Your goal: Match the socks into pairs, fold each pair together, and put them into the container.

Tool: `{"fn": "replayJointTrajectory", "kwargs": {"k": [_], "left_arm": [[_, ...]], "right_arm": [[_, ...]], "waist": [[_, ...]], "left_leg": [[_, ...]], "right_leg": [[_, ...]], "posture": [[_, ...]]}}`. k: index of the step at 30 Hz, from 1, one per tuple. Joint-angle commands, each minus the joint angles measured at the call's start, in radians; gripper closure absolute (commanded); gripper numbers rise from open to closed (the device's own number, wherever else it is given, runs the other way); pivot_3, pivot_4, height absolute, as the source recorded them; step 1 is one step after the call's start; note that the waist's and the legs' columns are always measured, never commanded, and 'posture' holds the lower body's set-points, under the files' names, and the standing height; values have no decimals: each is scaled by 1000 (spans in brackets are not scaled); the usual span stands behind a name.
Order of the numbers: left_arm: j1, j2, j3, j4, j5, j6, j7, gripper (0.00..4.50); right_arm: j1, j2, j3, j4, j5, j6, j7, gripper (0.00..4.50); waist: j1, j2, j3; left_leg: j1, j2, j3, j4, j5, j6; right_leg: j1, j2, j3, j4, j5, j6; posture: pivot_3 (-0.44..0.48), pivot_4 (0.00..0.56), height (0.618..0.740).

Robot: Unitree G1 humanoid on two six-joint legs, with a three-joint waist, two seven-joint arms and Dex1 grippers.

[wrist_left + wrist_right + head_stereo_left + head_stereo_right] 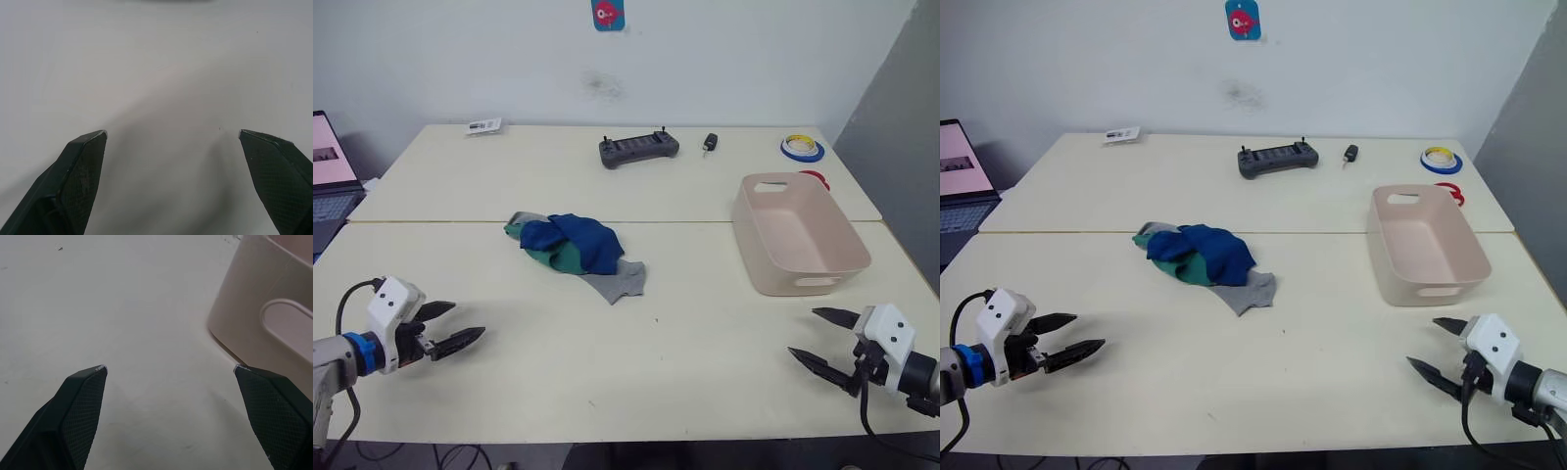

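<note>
the socks (573, 250), small soft fabric ones in dark blue, green and light grey, lie heaped in one tangle near the middle of the pale cream tabletop (685, 352), the blue ones on top, green showing beneath them and a grey one sticking out at the near right edge; how many there are cannot be told, since they cover one another. the pale pink-beige rectangular plastic tub (798, 235) with slot handle cutouts stands to the right of the heap, well apart from it, and looks empty. on the far half of the table sit a dark grey handheld controller with two short sticks (638, 149), a small black key fob (710, 144) just right of it, a blue and yellow roll of tape (802, 148) further right, and a small printed card (484, 125) at the far left; a red object behind the tub is mostly hidden by its rim. an open laptop (331, 171) is cut off at the left edge. the left gripper (445, 328) hovers over bare table at the near left, its two black fingers spread apart and empty. the right gripper (822, 338) hangs at the near right, just near of the tub, fingers likewise spread and holding nothing.
</note>
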Motion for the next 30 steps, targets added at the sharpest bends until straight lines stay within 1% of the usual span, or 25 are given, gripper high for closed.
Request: {"fn": "replayJointTrajectory", "kwargs": {"k": [1,4,12,17,22,24,26,28,30], "left_arm": [[-19,-6,37,-20,-60,52,-11,0],[-22,4,41,-38,-99,99,-43,0],[-24,15,29,-75,-109,136,-63,0],[-8,20,22,-118,-107,146,-83,0],[-27,10,34,-183,-145,182,-78,0],[-45,13,46,-196,-159,180,-83,0],[-59,24,52,-195,-167,158,-113,0],[-63,33,53,-187,-155,119,-136,0],[-91,25,59,-171,-162,85,-151,0]], "right_arm": [[0,3,-51,-41,49,15,2,41],[17,1,-58,-64,61,18,11,41],[10,3,-40,-101,66,29,4,41],[-20,-2,-10,-147,74,42,2,41],[-139,10,75,-215,96,95,-53,41],[-235,41,160,-233,95,135,-101,41],[-337,90,252,-228,92,175,-143,41],[-401,126,314,-213,82,195,-161,41],[-491,173,413,-164,17,206,-197,41]], "waist": [[0,0,0],[0,0,0],[0,0,0],[0,0,0],[-1,0,0],[-1,-1,0],[-3,-1,0],[-3,0,0],[-3,0,0]], "left_leg": [[0,0,0,0,0,0],[0,0,0,0,0,0],[0,0,0,0,0,0],[0,0,0,0,0,0],[0,0,0,1,0,0],[0,0,0,1,0,0],[0,0,-1,1,0,0],[0,0,-1,1,0,0],[0,0,0,0,0,0]], "right_leg": [[0,0,0,0,0,0],[0,0,0,0,0,0],[0,0,0,0,0,0],[0,0,0,0,0,0],[0,0,0,1,0,0],[0,0,0,1,0,0],[0,0,0,1,0,0],[-1,0,0,1,0,0],[-1,0,0,1,0,0]], "posture": [[0,150,740],[0,150,740],[0,150,740],[0,150,740],[0,150,740],[0,150,740],[0,150,740],[0,150,740],[0,150,740]]}}
